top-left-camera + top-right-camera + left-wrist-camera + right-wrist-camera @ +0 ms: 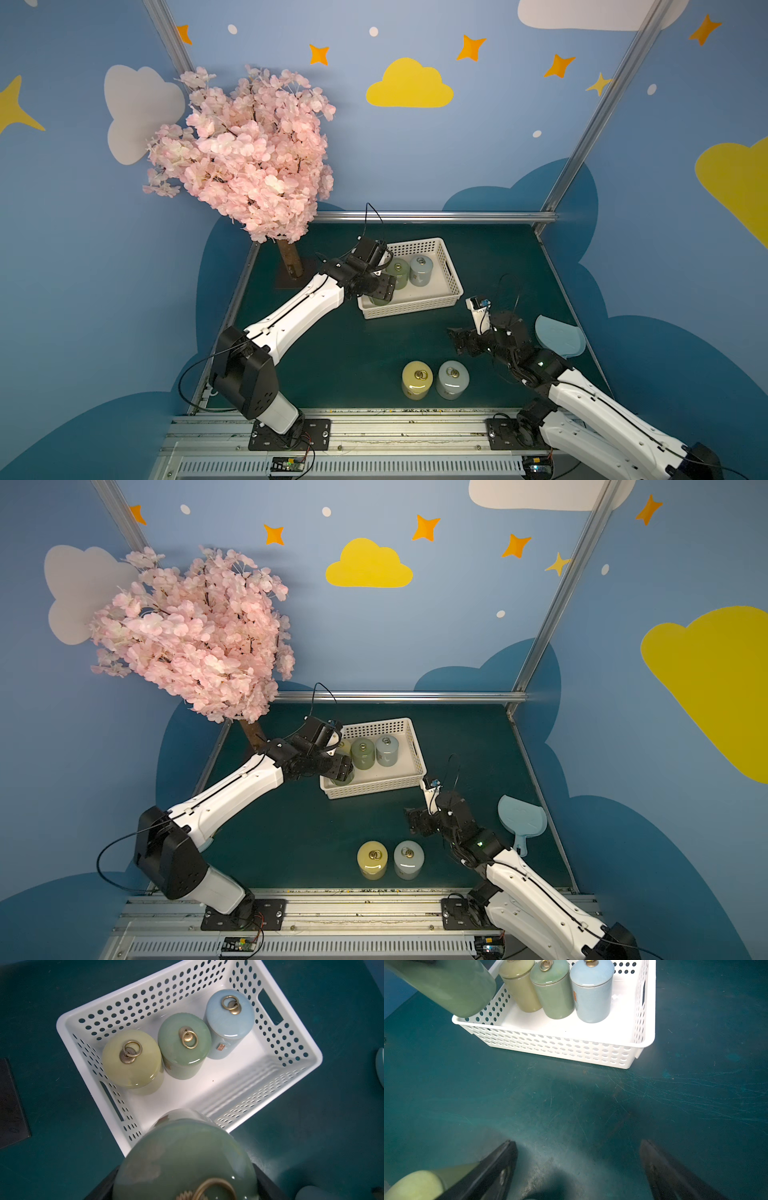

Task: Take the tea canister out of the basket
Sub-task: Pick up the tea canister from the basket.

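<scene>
My left gripper point(380, 296) is shut on a dark green tea canister point(182, 1157) with a brass ring on its lid. It holds the canister tilted in the air over the near left corner of the white perforated basket point(409, 309). In the right wrist view the canister's base point(446, 987) hangs above the basket rim point(550, 1045). Three canisters stand in a row in the basket: yellow-green point(132, 1061), green point(184, 1043) and pale blue point(228, 1020). My right gripper point(578, 1153) is open and holds nothing, low over the mat, to the near right of the basket.
A yellow canister point(417, 379) and a grey-blue canister point(452, 379) stand on the mat near the front edge. A pale blue dustpan point(559, 336) lies at the right edge behind the right arm. A pink blossom tree point(245, 153) stands at the back left.
</scene>
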`<move>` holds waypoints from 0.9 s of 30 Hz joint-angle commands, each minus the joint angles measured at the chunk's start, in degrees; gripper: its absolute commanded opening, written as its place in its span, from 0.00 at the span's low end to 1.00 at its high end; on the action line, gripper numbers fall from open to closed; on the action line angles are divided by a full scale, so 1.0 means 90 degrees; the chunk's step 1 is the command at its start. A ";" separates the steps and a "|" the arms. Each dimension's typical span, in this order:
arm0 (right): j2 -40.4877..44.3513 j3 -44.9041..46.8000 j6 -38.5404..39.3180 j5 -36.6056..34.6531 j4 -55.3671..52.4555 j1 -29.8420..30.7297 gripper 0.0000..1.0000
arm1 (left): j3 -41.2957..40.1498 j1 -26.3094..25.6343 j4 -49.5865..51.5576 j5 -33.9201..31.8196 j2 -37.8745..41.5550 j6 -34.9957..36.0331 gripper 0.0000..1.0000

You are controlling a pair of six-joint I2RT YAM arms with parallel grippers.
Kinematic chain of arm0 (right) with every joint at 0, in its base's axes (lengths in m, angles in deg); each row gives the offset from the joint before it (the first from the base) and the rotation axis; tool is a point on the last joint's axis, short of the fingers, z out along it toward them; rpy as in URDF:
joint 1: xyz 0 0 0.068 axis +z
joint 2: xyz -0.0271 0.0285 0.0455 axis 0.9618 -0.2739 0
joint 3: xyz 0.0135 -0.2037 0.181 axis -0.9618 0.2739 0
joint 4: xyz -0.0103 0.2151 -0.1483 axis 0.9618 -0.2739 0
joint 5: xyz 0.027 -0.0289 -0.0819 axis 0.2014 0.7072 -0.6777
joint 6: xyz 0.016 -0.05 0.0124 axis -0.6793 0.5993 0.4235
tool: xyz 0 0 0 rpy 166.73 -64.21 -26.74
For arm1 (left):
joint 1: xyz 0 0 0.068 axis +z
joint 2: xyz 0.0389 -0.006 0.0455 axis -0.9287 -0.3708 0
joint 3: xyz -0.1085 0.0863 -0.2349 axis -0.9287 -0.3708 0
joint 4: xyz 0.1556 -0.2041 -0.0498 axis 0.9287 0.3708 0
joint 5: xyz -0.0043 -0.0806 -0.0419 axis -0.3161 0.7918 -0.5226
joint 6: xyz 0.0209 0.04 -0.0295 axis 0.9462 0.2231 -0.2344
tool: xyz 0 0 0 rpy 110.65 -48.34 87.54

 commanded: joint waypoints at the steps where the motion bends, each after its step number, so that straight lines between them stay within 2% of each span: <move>1: 0.0099 0.0037 0.0080 -0.0107 0.0194 -0.0023 0.98 | -0.0131 -0.0187 0.0069 0.0030 0.0428 -0.0079 0.54; 17: 0.0294 0.0120 0.0058 -0.0179 0.0194 -0.0020 0.98 | -0.1418 -0.1065 0.0268 -0.0289 0.1835 -0.0609 0.53; 27: 0.0350 0.0125 0.0050 -0.0261 0.0170 -0.0023 0.98 | -0.2003 -0.1580 0.0298 -0.0570 0.2260 -0.0882 0.53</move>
